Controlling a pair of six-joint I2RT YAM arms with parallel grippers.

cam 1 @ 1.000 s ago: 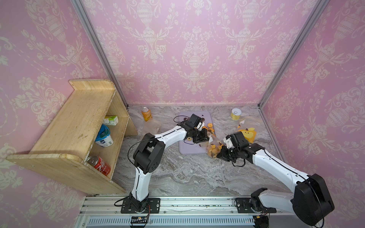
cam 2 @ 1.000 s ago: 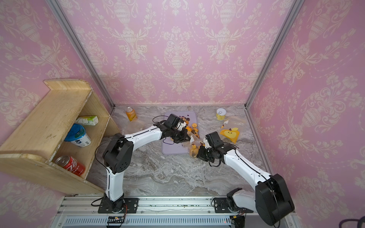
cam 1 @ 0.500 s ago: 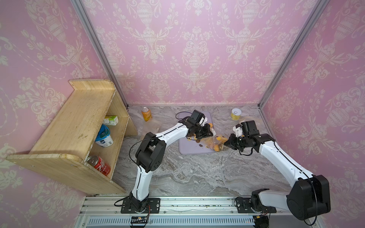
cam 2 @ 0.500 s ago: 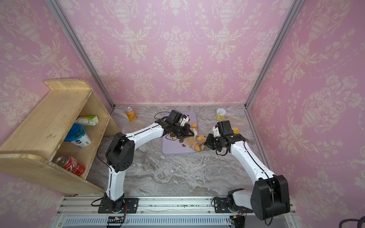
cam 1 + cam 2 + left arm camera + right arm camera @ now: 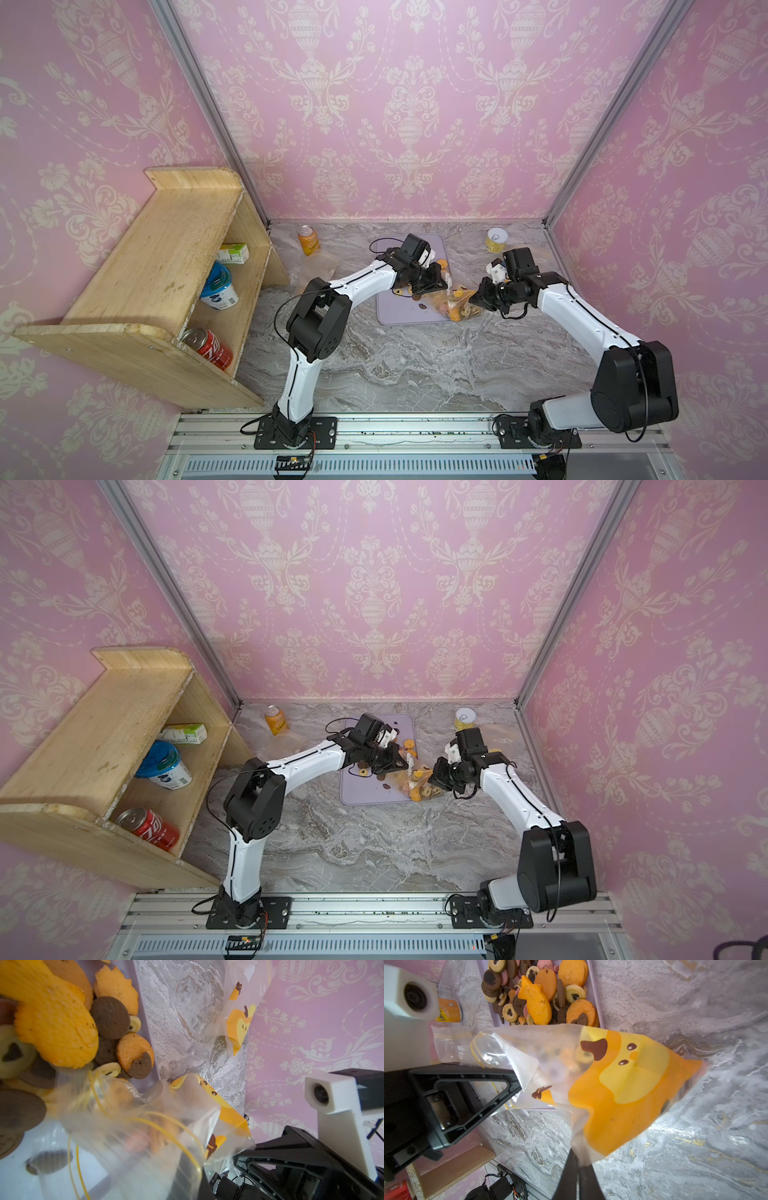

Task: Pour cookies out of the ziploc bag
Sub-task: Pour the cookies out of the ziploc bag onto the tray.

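- The left gripper (image 5: 443,284) is clamped shut on the mouth edge of the bag (image 5: 456,302), over the right side of the lilac tray (image 5: 399,316).
- The right gripper (image 5: 478,300) is pinched tight on the opposite, bottom corner of the bag; in the right wrist view its two fingers (image 5: 572,1176) meet on the plastic.
- The bag is clear, with an orange and yellow cartoon face printed on it. It is stretched between the two grippers above the tray's near right corner, its open mouth turned toward the tray.
- Most cookies (image 5: 539,995) lie heaped on the tray: dark brown, orange, pink and pale ring-like ones. The pile sits just beside the bag's mouth.
- A few cookies (image 5: 145,1138) are inside the bag, blurred through the plastic.
- In both top views a few single cookies (image 5: 387,786) lie apart from the heap on the bare tray.
- An orange can (image 5: 308,240) stands near the back wall, left of the tray, and a yellow can (image 5: 496,240) stands to the tray's right.
- A wooden shelf (image 5: 166,266) stands at the table's left, well apart from the arms.
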